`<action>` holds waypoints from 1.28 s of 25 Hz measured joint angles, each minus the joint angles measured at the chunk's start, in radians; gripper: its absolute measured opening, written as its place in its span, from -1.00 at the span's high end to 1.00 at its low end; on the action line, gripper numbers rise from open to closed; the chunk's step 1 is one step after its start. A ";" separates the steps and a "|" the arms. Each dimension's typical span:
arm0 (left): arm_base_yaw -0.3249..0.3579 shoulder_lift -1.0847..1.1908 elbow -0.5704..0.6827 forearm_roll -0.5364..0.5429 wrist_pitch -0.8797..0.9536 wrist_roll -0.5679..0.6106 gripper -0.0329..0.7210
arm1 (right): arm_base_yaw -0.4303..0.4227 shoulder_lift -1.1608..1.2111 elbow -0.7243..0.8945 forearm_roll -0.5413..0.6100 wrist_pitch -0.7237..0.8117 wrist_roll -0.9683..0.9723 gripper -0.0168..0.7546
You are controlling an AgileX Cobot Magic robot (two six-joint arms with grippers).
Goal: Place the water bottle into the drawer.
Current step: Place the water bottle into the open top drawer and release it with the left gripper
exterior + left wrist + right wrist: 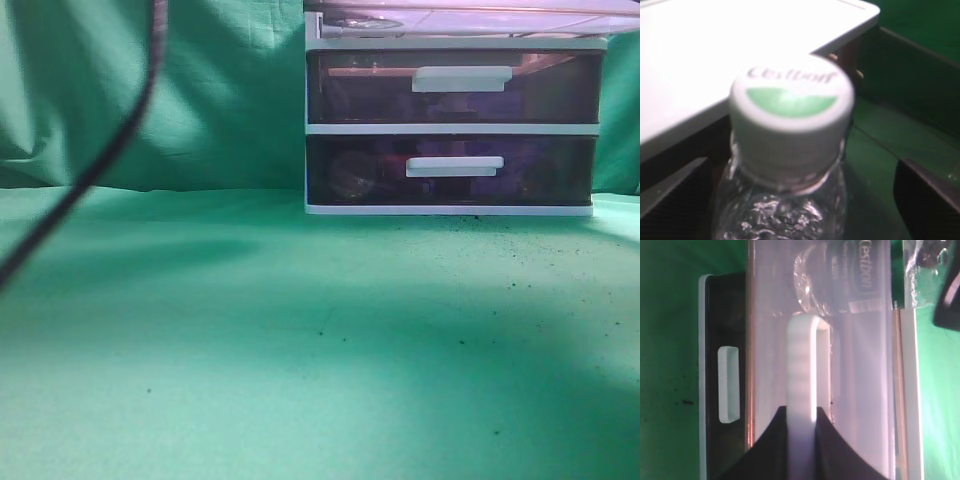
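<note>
The water bottle (792, 100) is clear, with a white cap marked with a green half-disc. It sits between my left gripper's (800, 220) two black fingers, and the gripper is open around its body. It stands beside the unit's white top (700, 65), in the pulled-out drawer. The drawer (470, 20) shows only at the top edge of the exterior view. In the right wrist view the bottle (850, 275) shows through the drawer's see-through front. My right gripper (802, 425) is shut on the drawer's white bar handle (802, 365).
Two like purple drawers (455, 85) (455, 168) below are closed. The middle one's handle (729, 385) also shows in the right wrist view. A black cable (110, 160) hangs across the left. Green cloth (300, 350) covers the table and backdrop.
</note>
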 joint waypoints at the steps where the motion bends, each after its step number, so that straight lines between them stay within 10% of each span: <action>1: -0.007 0.000 0.000 -0.010 -0.024 0.014 -0.80 | 0.000 0.000 0.000 0.000 0.000 0.000 0.74; 15: -0.203 0.168 -0.048 -0.119 -0.543 0.165 -0.61 | 0.000 0.000 0.000 -0.002 0.000 0.064 0.74; 32: -0.232 0.188 -0.267 0.026 -0.291 0.182 -0.44 | 0.005 0.000 0.002 -0.009 0.038 0.112 0.74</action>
